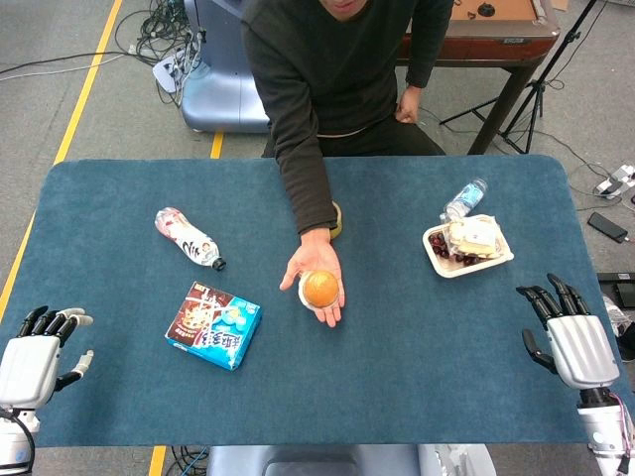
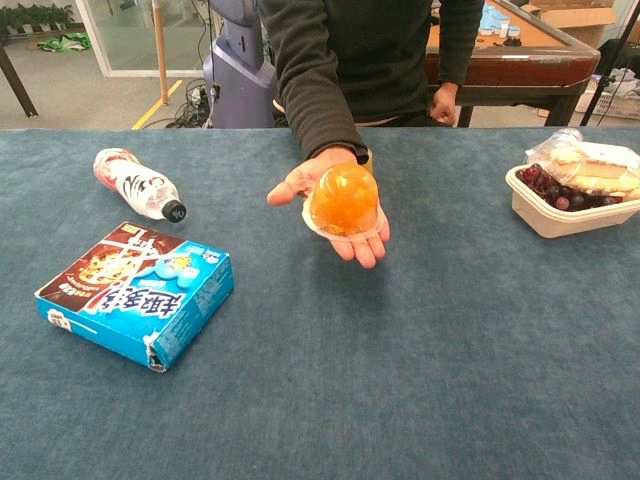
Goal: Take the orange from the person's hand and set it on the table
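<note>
Only the head view shows left hand (image 1: 35,355) and right hand (image 1: 573,337), both spread, holding nothing.

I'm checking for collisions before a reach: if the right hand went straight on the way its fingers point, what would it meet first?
Probably the food tray: the right hand's fingers point up-left towards it across bare table. Height is unclear, so it might pass over.

In front of me is a table (image 1: 417,377) covered in dark teal cloth. On my left side a blue snack box (image 1: 213,324) lies flat, and beyond it a plastic bottle (image 1: 188,238) lies on its side, its dark cap pointing toward the middle. On my right a white tray (image 1: 466,248) of food sits near the far edge, with a second clear bottle (image 1: 463,199) lying just behind it.
</note>
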`<state>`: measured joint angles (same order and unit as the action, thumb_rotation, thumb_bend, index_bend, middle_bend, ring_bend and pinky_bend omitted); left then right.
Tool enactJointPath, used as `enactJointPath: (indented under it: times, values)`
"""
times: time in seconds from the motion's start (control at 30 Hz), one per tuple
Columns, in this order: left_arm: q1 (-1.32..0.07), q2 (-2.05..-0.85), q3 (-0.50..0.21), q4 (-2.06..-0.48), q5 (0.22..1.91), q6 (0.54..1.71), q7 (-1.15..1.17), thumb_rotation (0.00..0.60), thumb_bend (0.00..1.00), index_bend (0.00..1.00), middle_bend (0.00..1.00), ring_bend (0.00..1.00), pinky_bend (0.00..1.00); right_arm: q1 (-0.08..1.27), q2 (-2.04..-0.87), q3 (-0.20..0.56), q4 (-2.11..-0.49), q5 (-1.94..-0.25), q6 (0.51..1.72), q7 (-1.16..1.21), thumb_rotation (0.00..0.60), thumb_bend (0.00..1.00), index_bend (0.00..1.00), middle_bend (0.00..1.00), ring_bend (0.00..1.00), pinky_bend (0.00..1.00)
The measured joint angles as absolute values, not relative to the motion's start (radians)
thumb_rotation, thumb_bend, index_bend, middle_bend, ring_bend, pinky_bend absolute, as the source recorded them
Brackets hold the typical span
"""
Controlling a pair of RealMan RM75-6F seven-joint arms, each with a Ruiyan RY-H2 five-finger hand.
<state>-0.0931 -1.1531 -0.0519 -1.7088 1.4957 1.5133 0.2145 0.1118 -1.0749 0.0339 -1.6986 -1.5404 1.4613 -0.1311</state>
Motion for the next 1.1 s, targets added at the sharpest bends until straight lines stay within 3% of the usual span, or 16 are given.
enactJointPath:
  times: [0.57, 0.87, 1.1]
  values:
    - [-0.092, -1.153, -0.050, -1.710, 1.497, 1.514, 0.216, 0.600, 0.30, 0.36, 0.28, 0.23, 0.11, 0.143, -1.037, 0.015, -1.755, -1.580, 1.391, -0.082, 0.600, 0.44, 0.19, 0.21, 0.02, 0.15]
    - [-0.083, -1.148, -0.046, -1.713, 1.502, 1.526, 0.211, 0.600, 0.30, 0.36, 0.28, 0.23, 0.11, 0.264, -1.017, 0.039, -1.814, -1.611, 1.245, -0.141, 0.600, 0.29, 0.19, 0.18, 0.02, 0.15]
    - [-0.073, -1.146, -0.041, -1.716, 1.508, 1.539, 0.211, 0.600, 0.30, 0.36, 0.28, 0.23, 0.11, 0.417, -1.059, 0.091, -1.840, -1.593, 1.063, -0.190, 0.600, 0.18, 0.03, 0.09, 0.00, 0.15]
